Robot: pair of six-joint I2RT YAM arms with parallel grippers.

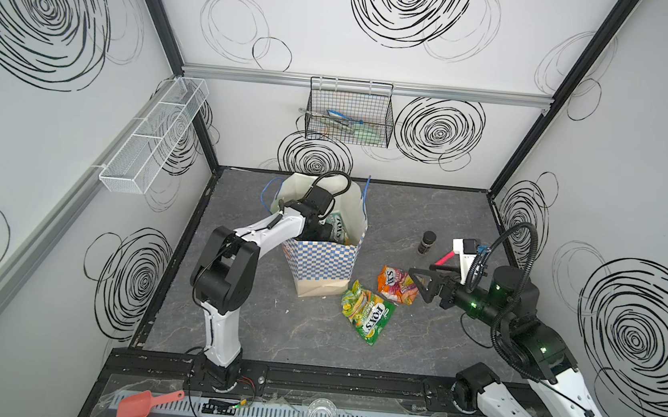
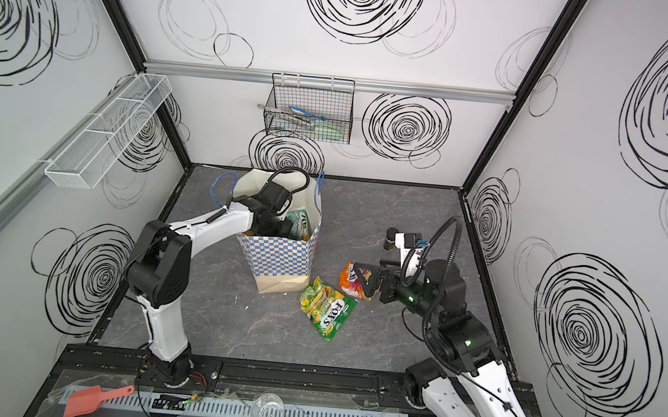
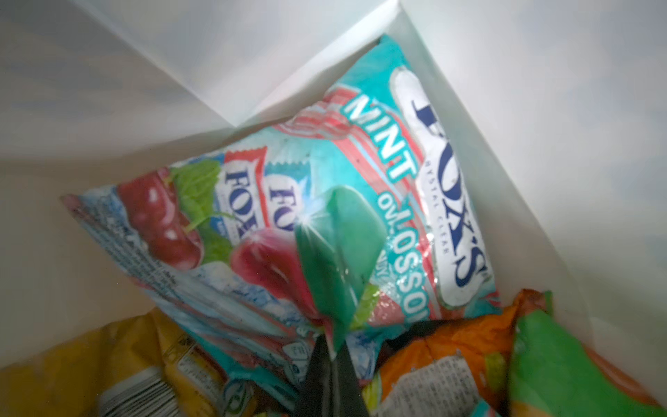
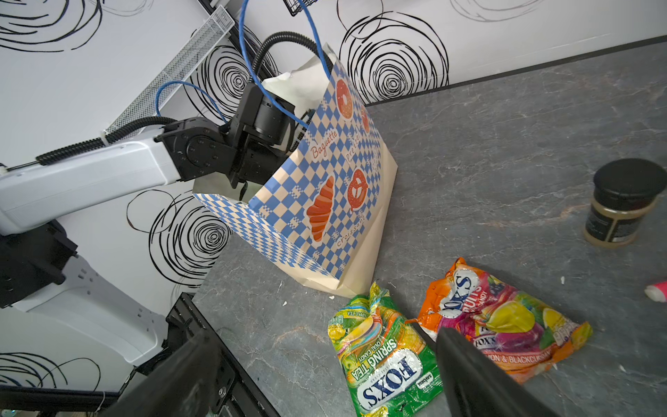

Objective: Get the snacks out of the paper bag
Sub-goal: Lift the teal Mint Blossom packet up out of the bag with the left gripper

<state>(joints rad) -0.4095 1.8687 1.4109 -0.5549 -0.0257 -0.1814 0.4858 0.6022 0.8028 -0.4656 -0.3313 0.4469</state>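
- Dark grey marbled worktop [image 1: 428, 210], boxed in by white scribble-patterned walls [image 1: 259, 10], carries everything.
- Left tool [image 3: 332, 343] is clenched deep inside the paper bag [image 1: 318, 266]. It pinches only a thin fold of the teal mint packet [image 3: 361, 162], which leans on the bag's inner wall.
- Risk: so slight a pinch on crinkly film may slip or tear on the lift, dropping the packet back.
- Risk: the left wrist fills the bag's mouth, so a crooked pull could snag the rim or a blue cord handle [image 4: 245, 36] and topple the unbraced bag.
- Left arm reaches forward over the rim, wrist bent steeply down.
- Right tool [image 1: 421, 287] hangs released over the orange fruit packet [image 1: 396, 284], beside the green Spring Tea packet [image 1: 366, 315]. Both lie out on the worktop; more packets lie inside.
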